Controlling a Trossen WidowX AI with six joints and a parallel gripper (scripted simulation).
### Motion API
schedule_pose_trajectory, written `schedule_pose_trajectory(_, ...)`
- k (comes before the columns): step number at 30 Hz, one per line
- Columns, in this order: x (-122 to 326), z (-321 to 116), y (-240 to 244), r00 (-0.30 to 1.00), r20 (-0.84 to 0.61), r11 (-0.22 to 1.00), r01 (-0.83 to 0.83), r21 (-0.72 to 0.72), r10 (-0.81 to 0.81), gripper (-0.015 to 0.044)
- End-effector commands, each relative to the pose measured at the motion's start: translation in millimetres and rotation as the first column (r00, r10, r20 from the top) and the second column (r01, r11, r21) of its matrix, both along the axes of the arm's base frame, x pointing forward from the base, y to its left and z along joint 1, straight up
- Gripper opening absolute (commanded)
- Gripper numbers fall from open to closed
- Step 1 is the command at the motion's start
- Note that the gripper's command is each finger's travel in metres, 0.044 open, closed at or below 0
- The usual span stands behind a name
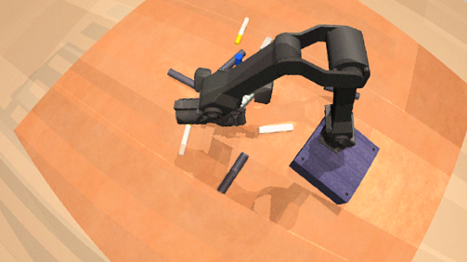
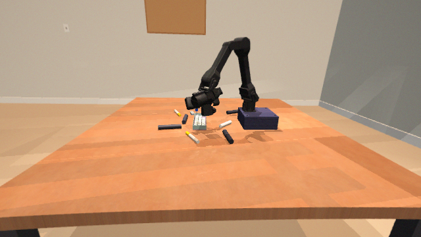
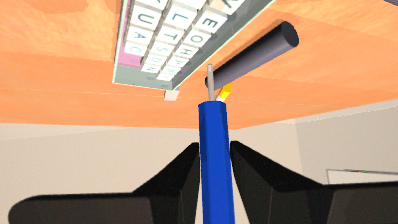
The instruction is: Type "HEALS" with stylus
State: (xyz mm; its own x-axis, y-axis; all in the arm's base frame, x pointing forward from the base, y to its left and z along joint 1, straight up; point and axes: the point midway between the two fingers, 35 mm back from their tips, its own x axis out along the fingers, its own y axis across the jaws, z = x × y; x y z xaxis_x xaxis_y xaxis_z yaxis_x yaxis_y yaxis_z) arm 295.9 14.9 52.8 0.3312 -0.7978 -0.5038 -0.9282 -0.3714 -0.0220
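The keyboard (image 3: pixel 125 77) (image 2: pixel 199 126) is a small grey-green tray with white letter keys. In the wrist view it lies at the upper left, with E, O, H, L, T, S, U and A readable; the arm mostly hides it in the top view. My gripper (image 3: pixel 214 148) is shut on the blue stylus (image 3: pixel 213 120) (image 1: pixel 239 58) (image 2: pixel 197 110). The stylus's thin grey tip points away from the fingers. In the wrist view the tip shows just right of the keyboard's edge, in front of a dark cylinder. Its height above the keys cannot be told.
The dark cylinder (image 3: pixel 255 55) (image 2: pixel 185 118) lies close beside the keyboard. Another dark cylinder (image 1: pixel 233 172) (image 2: pixel 227 136), a white stick (image 1: pixel 276 129) (image 2: pixel 225 124) and yellow-tipped white pens lie around it. The purple base block (image 1: pixel 339 175) (image 2: pixel 260 121) carries the arm.
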Motion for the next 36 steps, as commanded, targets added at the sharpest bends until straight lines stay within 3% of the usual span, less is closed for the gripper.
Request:
schedule_pose_trajectory(1,0,0,0,1.0,0.0,1.0,0.0,0.0,0.0,0.0065)
schedule_pose_trajectory(4,-3,0,-2,1.0,0.001,1.0,0.0,0.0,0.0,0.0)
schedule_pose_trajectory(18,-45,2,-30,1.0,0.003,1.0,0.0,-0.001,0.0,0.0)
schedule_pose_trajectory(35,-46,-17,-30,1.0,0.002,1.0,0.0,-0.001,0.0,0.0)
schedule_pose_trajectory(36,-46,-18,-30,1.0,0.002,1.0,0.0,-0.001,0.0,0.0026)
